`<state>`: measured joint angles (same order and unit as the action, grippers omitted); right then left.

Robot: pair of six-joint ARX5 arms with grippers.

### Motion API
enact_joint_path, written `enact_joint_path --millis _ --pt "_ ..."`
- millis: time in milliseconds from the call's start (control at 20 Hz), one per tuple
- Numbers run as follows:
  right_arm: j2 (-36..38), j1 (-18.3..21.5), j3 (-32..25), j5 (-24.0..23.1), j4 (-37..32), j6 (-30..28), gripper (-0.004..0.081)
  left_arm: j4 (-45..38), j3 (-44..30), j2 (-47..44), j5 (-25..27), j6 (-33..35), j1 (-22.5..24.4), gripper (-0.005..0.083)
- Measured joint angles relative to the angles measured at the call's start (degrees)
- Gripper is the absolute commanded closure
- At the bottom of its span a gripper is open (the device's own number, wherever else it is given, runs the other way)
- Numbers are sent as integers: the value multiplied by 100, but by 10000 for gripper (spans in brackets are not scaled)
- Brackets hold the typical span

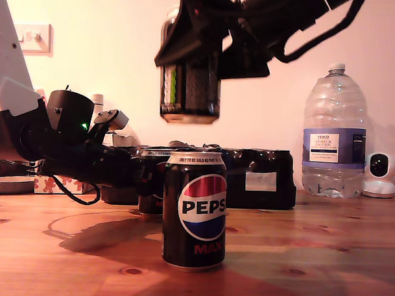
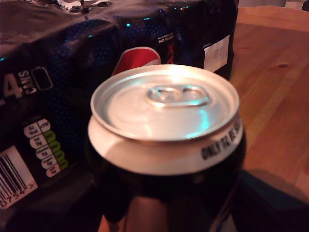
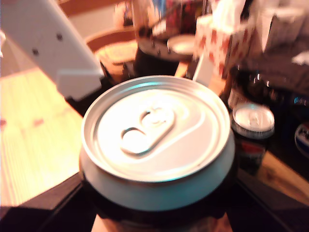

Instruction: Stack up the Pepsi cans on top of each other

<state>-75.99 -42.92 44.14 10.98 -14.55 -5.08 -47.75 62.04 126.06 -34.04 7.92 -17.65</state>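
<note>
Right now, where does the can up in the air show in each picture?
Exterior view: the lifted can hangs top centre, above a standing can.
First wrist view: not in it; a different can sits there.
Second wrist view: it fills the middle.
Shared landmark: the wooden table.

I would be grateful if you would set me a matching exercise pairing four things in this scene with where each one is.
Things:
1. front Pepsi can
2. raised Pepsi can
3. water bottle
4. multipack

Places:
a. held up in the air, clear of the table
b. standing at the exterior view's right, near the wall
c. lying across the back, behind the standing cans
d. upright on the table, nearest the exterior camera

Pairs: 1-d, 2-a, 3-b, 4-c
</note>
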Motion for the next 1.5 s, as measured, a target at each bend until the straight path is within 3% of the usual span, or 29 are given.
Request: enact_joint_path --millis 450,800,1150,1500 --pt "0 -109 -621 -258 -826 227 646 15 0 0 -282 -177 101 418" --pt "0 -111 -750 -407 -815 269 647 61 0 0 -798 -455 232 472" --pt "0 -111 -1075 -404 -1279 511 647 610 -2 -221 -807 -450 232 472" --pt "0 -111 -1099 -407 -1316 527 647 1244 -33 -612 -721 -140 225 472"
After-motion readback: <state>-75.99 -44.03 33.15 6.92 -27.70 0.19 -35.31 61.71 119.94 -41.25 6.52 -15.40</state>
